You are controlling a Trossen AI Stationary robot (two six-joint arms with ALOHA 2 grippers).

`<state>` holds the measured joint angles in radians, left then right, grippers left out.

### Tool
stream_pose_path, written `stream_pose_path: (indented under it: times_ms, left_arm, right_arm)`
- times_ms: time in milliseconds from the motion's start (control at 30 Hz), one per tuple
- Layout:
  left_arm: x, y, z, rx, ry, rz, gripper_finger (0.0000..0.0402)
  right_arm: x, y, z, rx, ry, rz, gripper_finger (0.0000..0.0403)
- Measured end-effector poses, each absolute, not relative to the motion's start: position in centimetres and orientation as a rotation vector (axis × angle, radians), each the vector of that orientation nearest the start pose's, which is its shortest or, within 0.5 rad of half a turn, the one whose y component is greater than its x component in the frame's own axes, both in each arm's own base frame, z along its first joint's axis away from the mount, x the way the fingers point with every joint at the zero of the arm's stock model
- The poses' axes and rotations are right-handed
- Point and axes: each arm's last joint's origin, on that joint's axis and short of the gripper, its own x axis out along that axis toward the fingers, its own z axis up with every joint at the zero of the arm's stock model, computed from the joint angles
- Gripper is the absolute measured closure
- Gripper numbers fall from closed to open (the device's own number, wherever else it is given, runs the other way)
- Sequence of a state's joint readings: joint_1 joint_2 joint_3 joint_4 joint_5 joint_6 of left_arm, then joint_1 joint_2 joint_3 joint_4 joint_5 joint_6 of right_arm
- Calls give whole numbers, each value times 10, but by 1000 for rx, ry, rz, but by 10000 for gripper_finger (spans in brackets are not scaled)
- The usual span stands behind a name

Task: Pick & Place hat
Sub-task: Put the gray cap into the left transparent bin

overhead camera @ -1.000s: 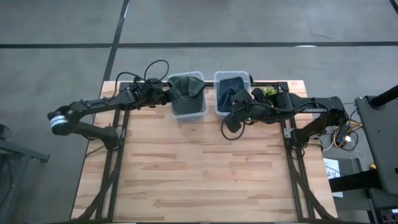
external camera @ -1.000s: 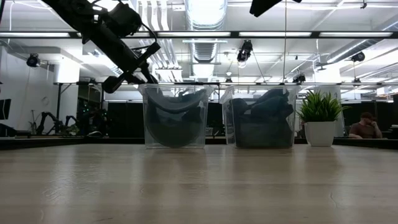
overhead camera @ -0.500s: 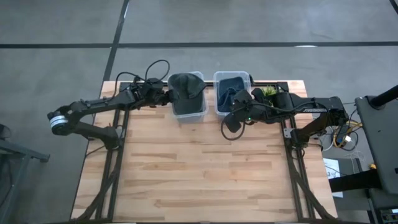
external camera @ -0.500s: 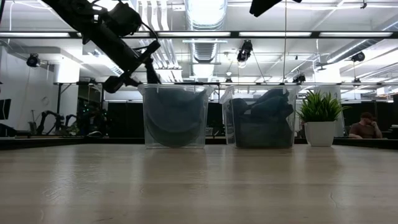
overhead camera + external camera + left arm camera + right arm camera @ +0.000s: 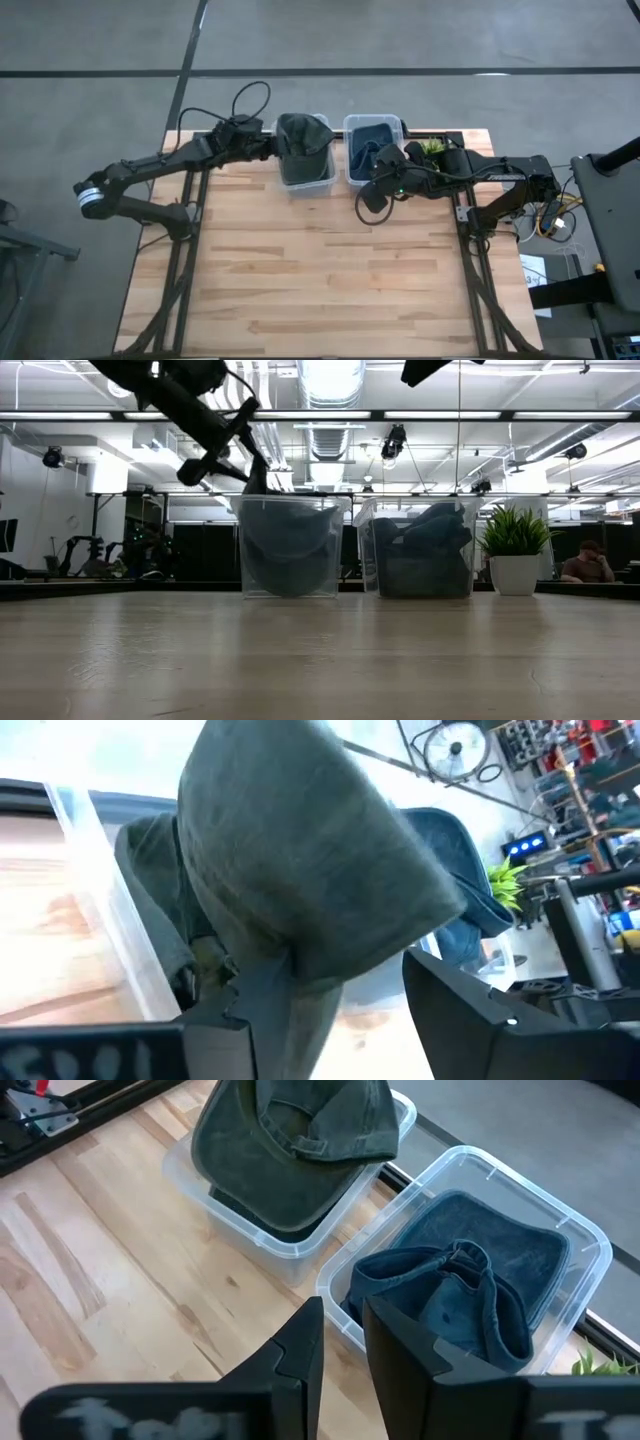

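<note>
An olive-green hat (image 5: 303,135) lies in the left clear bin (image 5: 305,182), hollow side and back strap up (image 5: 290,1140), with part of it standing above the rim. My left gripper (image 5: 272,143) hovers open at the bin's left rim, and the hat's raised cloth (image 5: 300,850) reaches between its fingers. My right gripper (image 5: 383,165) waits above the near edge of the right bin (image 5: 580,1240). Its fingers (image 5: 300,1350) stand a narrow gap apart with nothing between them. A blue hat (image 5: 470,1290) lies crumpled in that bin. My left gripper stands open around the raised part of the green hat, slanting in from the table's left. The cloth (image 5: 300,980) hangs close beside one finger (image 5: 250,1005). Whether it touches that finger I cannot tell. The hat's bulk lies in the bin.
A potted plant (image 5: 432,148) stands at the far right behind the right arm. The two bins sit side by side at the far edge. Bare wooden tabletop (image 5: 320,270) stretches toward the near edge. A person (image 5: 585,565) sits in the room beyond.
My left gripper has opened and let go of the green hat, then risen a little. Part of the hat still stands above the left bin's rim. The left bin has shifted slightly toward the table's right.
</note>
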<state>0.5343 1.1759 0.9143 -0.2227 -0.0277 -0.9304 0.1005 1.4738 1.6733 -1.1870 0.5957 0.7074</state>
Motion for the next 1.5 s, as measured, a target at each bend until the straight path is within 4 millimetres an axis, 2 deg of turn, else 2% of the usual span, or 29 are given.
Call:
stream_pose_path:
  times_ms: [200, 367, 700, 900, 1100, 1333, 1500]
  left_arm:
    - [218, 130, 297, -1028, 253, 757, 218]
    - [214, 128, 302, -1034, 224, 748, 218]
    - [200, 121, 334, -995, 212, 738, 218]
    - [201, 128, 346, -932, 200, 743, 218]
    - [206, 145, 332, -953, 268, 774, 218]
    - [223, 159, 304, -989, 404, 778, 218]
    - [234, 165, 290, -1012, 466, 761, 218]
  right_arm:
    - [274, 11, 397, 303, 721, -750, 324]
    - [274, 11, 397, 304, 719, -749, 321]
    - [275, 11, 398, 307, 706, -744, 333]
    - [275, 11, 398, 307, 706, -744, 332]
    - [275, 11, 398, 309, 706, -744, 324]
    - [275, 11, 398, 322, 701, -749, 328]
    - [275, 11, 398, 329, 699, -751, 335]
